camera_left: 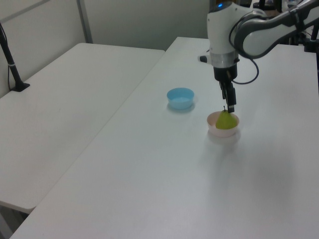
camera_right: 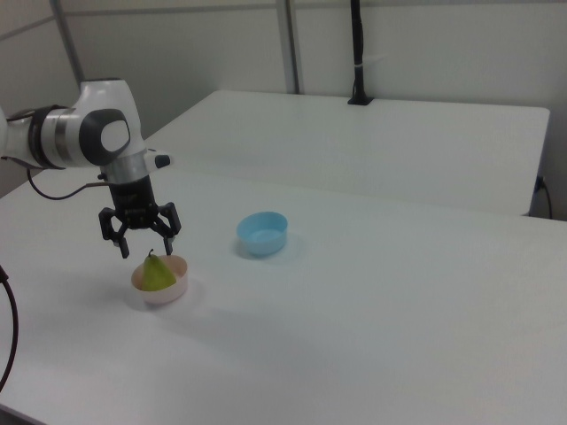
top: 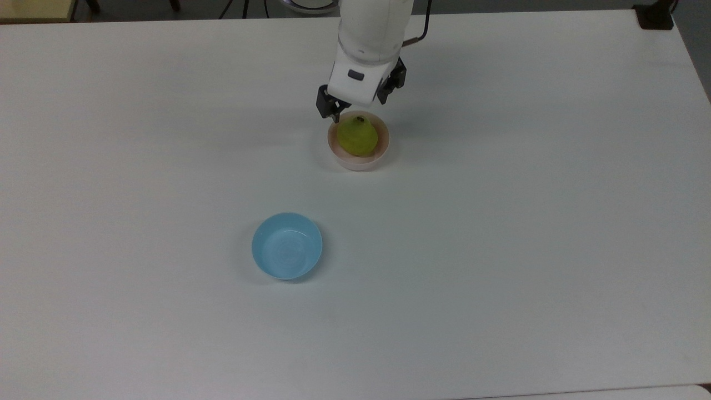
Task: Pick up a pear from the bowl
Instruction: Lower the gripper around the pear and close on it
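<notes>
A yellow-green pear [top: 358, 136] with a dark stem stands upright in the pale pink bowl [top: 355, 164] on the white table. My gripper [top: 360, 110] hangs open just above the pear, one finger on each side of the stem, touching neither pear nor bowl. From the right view the gripper [camera_right: 147, 245] has its fingers spread wide over the pear [camera_right: 158, 274] and the bowl [camera_right: 165, 294]. From the left view the gripper [camera_left: 230, 106] is edge-on, its tip level with the stem of the pear [camera_left: 226, 121] in the bowl [camera_left: 219, 131].
An empty light blue bowl [top: 287, 245] [camera_left: 180, 97] [camera_right: 262, 233] sits apart from the pink one, toward the top view's lower left. A second white table [camera_left: 60, 99] adjoins this one. A black clamped post [camera_right: 357, 53] stands on its far edge.
</notes>
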Available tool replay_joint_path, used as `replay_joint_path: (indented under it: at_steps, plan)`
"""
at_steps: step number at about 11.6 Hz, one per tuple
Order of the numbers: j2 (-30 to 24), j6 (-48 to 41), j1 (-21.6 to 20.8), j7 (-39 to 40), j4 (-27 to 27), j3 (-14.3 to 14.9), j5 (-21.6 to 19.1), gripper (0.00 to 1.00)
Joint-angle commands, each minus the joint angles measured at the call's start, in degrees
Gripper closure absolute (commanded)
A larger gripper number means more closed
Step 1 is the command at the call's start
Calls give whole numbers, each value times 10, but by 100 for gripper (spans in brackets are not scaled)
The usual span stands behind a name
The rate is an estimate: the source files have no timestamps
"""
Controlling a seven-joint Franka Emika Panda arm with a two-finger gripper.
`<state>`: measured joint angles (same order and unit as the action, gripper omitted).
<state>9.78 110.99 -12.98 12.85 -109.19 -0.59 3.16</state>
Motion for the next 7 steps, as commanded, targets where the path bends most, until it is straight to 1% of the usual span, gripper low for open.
replay_joint_path:
  at_steps: [1, 2, 4, 7]
  plan:
    - [20, 19, -4, 8, -7, -5, 25, 16]
    - [24, 19, -4, 7, -8, -5, 35, 22]
    - [37, 23, -4, 4, -8, -5, 40, 25]
    - [50, 35, -4, -2, -8, -5, 41, 26]
